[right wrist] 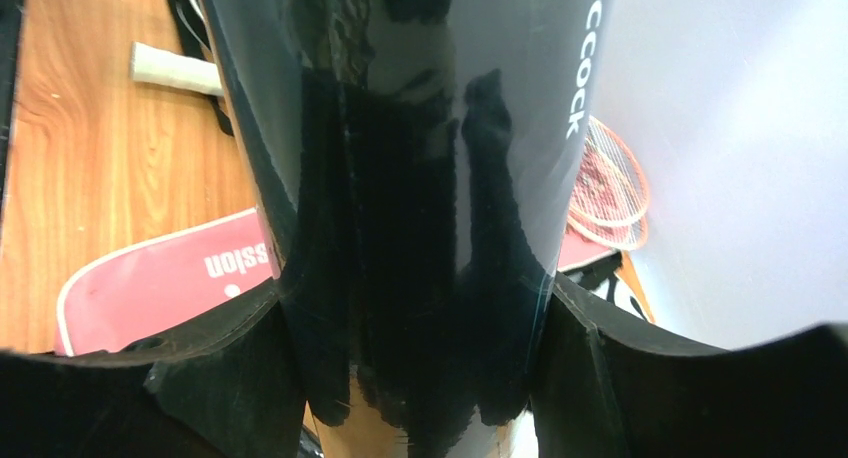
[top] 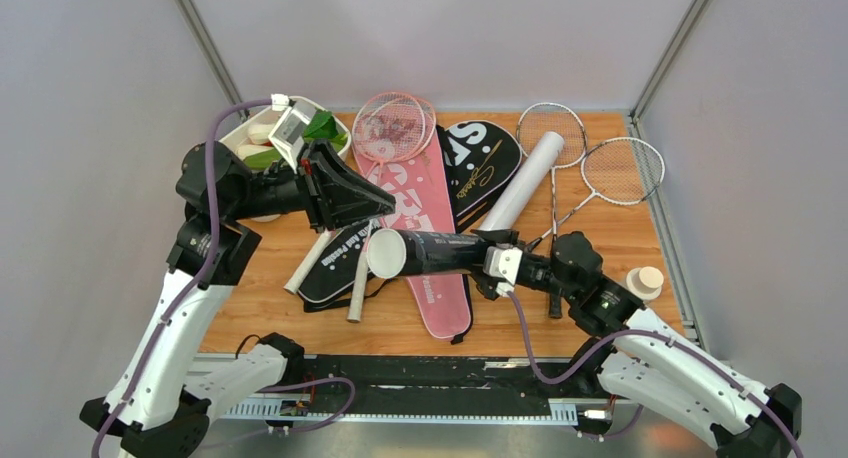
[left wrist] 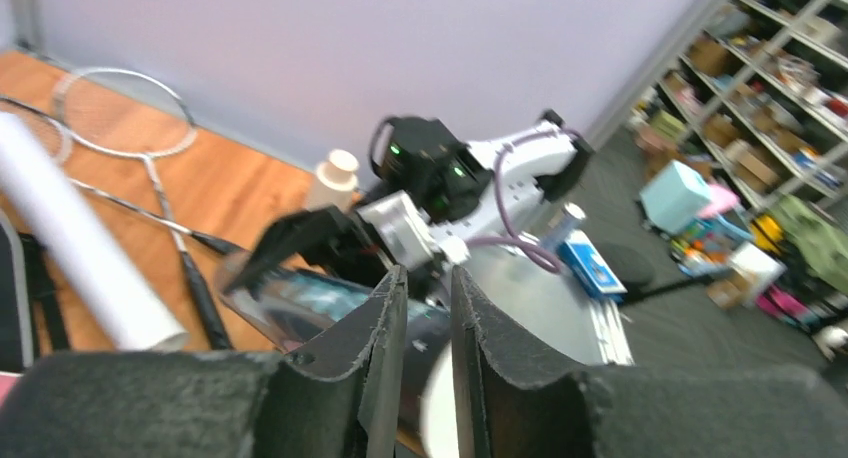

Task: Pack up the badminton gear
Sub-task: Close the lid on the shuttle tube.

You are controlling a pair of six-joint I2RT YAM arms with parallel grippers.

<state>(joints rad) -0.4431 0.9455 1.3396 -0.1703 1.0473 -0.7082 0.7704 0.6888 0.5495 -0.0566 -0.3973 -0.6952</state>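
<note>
One long glossy black shuttlecock tube (top: 445, 250), clamped level over the wooden table (top: 610, 228) centre by our right gripper (right wrist: 420, 368), mouth facing nine o'clock, presumably for loading by our left gripper (left wrist: 428, 278), narrowed to an empty-looking slit at ten o'clock.

Robot lab, grey booth walls (top: 90, 98), cluttered storage shelves (left wrist: 780, 68)

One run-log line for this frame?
right gripper: shut on black tube, open mouth facing left | left gripper: by tube mouth, grip unclear | white tube, silver rackets: on table
</note>
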